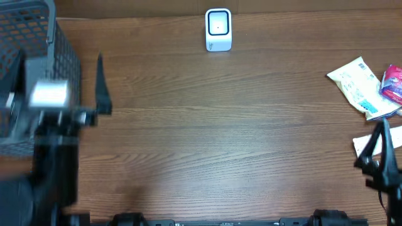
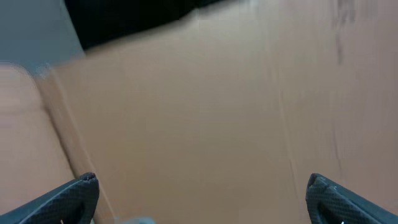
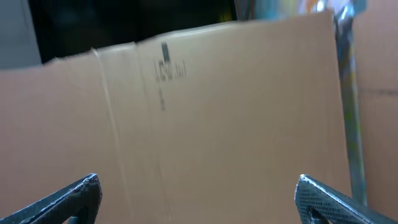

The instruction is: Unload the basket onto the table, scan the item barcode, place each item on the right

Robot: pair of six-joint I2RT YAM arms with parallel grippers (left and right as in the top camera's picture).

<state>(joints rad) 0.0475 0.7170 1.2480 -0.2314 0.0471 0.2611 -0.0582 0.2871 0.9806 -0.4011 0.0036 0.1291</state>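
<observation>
Our left pincer and right pincer both gape, empty. The white-and-yellow flat packet lies at the brown wooden table's right edge, near the right pincer. We should pinch its rim, leaving the barcode clear for the small white scanner.

No legible txt. Dark print on cardboard, right wrist view, too blurred to read; print on white packet, overhead, too small.
</observation>
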